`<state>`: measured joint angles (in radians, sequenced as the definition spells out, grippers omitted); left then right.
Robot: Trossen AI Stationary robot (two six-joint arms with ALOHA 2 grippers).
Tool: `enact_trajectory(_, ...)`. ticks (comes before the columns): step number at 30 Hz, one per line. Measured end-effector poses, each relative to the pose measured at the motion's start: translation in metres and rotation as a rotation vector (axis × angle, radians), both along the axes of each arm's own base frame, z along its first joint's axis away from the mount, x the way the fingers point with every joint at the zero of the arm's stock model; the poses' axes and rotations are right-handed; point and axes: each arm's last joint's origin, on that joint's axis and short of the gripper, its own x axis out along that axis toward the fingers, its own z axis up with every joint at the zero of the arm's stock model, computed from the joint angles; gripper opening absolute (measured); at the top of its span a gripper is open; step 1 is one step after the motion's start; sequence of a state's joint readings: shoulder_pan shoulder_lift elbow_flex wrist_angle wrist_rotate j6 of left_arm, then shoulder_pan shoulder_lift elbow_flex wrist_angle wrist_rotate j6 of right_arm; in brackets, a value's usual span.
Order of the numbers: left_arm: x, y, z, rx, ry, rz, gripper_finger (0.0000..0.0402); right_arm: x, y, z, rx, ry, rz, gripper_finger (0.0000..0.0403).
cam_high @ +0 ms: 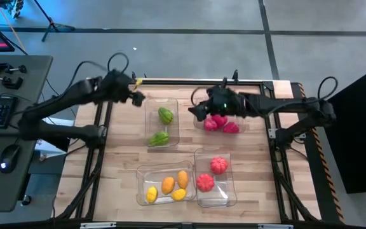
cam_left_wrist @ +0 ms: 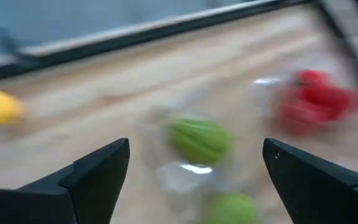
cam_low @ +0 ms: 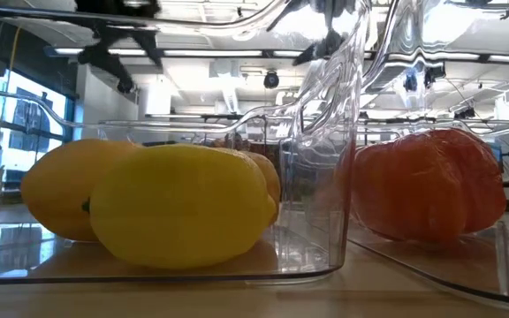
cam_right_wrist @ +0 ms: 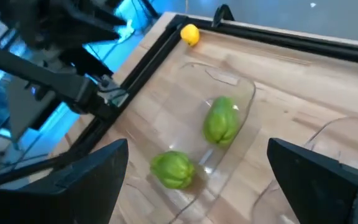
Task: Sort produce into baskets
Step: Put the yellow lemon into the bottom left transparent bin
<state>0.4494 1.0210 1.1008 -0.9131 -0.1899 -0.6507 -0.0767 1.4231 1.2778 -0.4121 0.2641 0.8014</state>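
Yellow piece [cam_right_wrist: 190,34] at table corner — left tool [cam_high: 137,97] near, spread wide.

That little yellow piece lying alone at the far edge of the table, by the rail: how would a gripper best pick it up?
Probably from straight above, pinching the yellow piece across its round middle. It lies loose on the wood beside the rail, outside every bin, so a sideways approach from the rail side looks blocked. The open left gripper is nearest; the right gripper, also open, is over the red bin.
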Motion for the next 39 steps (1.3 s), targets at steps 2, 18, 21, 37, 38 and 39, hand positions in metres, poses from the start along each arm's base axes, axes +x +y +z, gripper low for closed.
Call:
enact_trajectory(2, 0.000, 0.023, -0.007, 0.019, 0.105, 0.045, 0.0356, -0.002, -0.017, -0.001, -0.008, 0.019, 0.012, 0.0376)
enact_trajectory(18, -0.031, 0.089, -0.112, -0.103, -0.022, 0.823, 0.0356, -0.052, -0.144, -0.004, -0.177, 0.129, 0.103, 0.0376)
enact_trajectory(21, -0.034, 0.095, -0.130, -0.151, -0.022, 0.884, 0.0356, -0.063, -0.163, -0.007, -0.160, 0.120, 0.090, 0.0376)
enact_trajectory(37, -0.026, 0.134, -0.167, -0.081, 0.094, 1.075, 0.0356, -0.071, -0.193, -0.026, -0.059, 0.120, 0.055, 0.0376)
enact_trajectory(38, -0.025, 0.134, -0.169, -0.084, 0.091, 1.084, 0.0356, -0.071, -0.193, -0.026, -0.060, 0.120, 0.056, 0.0376)
enact_trajectory(39, -0.024, 0.134, -0.171, -0.091, 0.092, 1.093, 0.0356, -0.071, -0.193, -0.026, -0.061, 0.121, 0.056, 0.0376)
